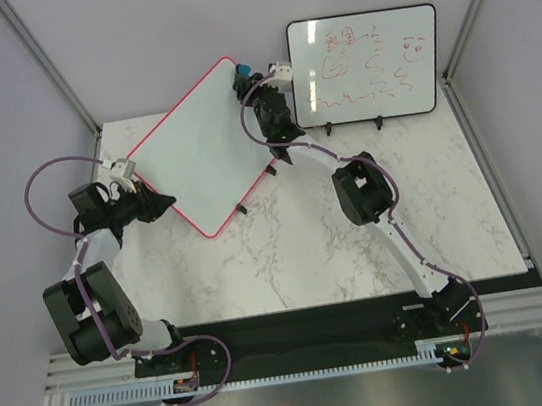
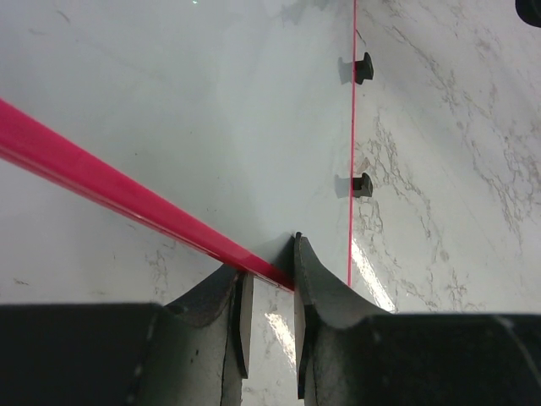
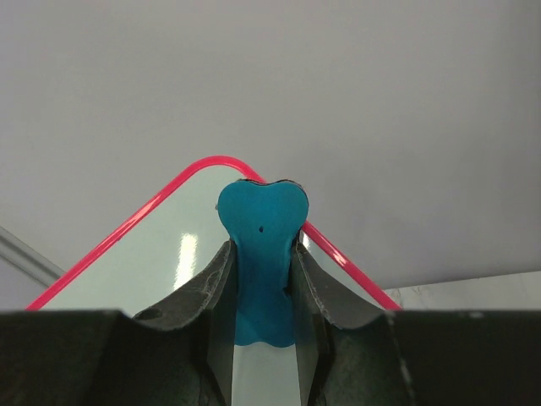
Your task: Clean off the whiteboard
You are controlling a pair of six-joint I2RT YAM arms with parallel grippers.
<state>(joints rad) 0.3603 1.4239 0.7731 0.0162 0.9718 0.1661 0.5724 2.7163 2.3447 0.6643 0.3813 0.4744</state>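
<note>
The whiteboard [image 1: 205, 147] with the pink-red frame is tilted up off the table, its surface wiped clean. My left gripper [image 1: 163, 202] is shut on its lower left frame edge [image 2: 127, 196]; the fingers [image 2: 317, 283] pinch the red rim. Two black feet [image 2: 362, 66] show on the board's lower right edge. My right gripper [image 1: 245, 77] is shut on a blue bone-shaped eraser [image 3: 262, 254] at the board's top corner [image 3: 211, 162], the eraser against the white surface [image 3: 161, 254].
A black-framed whiteboard [image 1: 366, 66] with red writing stands on small feet at the back right. Grey walls close the back and both sides. The marble table [image 1: 360, 261] runs to a black strip at the front.
</note>
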